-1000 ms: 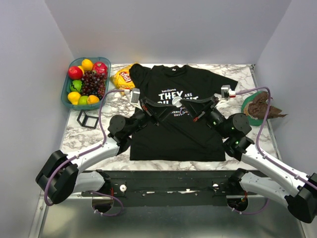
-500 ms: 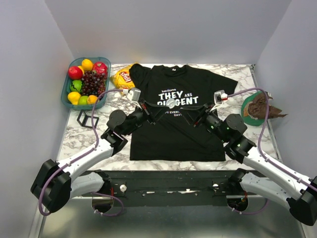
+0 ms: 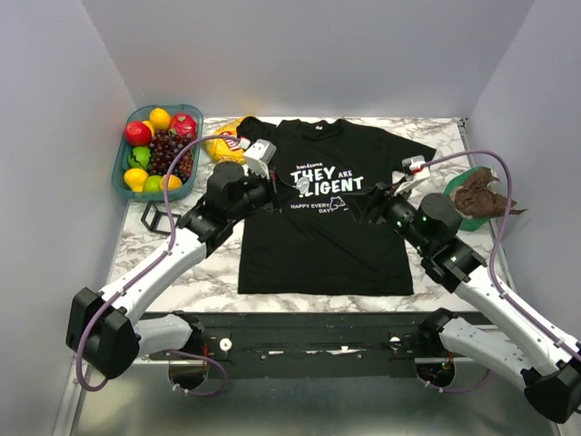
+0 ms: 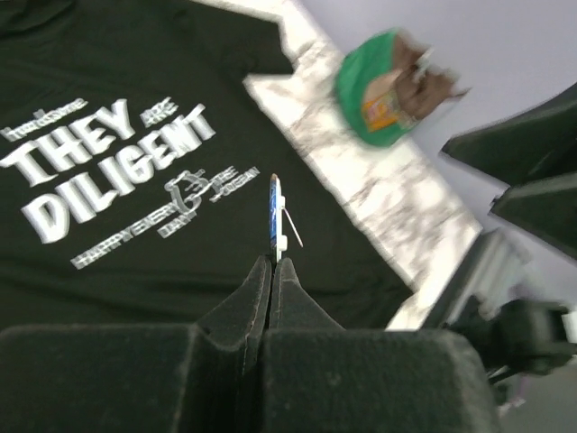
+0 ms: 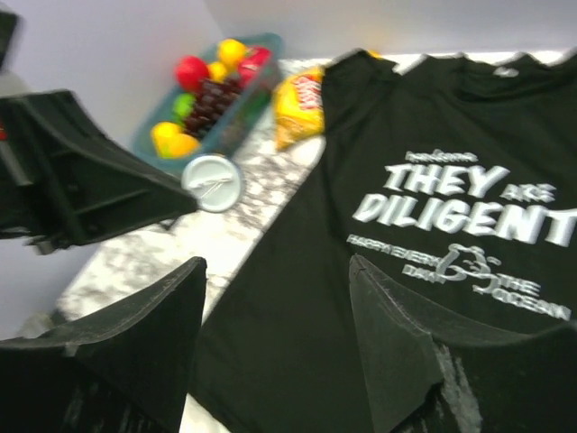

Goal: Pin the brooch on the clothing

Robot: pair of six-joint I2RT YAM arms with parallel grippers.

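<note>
The clothing is a black T-shirt with white print, lying flat on the marble table. My left gripper hovers over the print, shut on the brooch, a small round pale disc. In the left wrist view the brooch stands edge-on above the closed fingertips, its thin pin sticking out to the right. My right gripper stands open and empty over the shirt's right half. In the right wrist view the brooch's silvery back faces me, above the shirt.
A blue basket of fruit sits at the back left, with a yellow snack bag beside it. A small black frame lies left of the shirt. A green plate holding something brown is at the right edge.
The right gripper has opened, let go of the brooch and drawn back to the right. The left gripper, still shut on the brooch, has carried it slightly left over the print.
</note>
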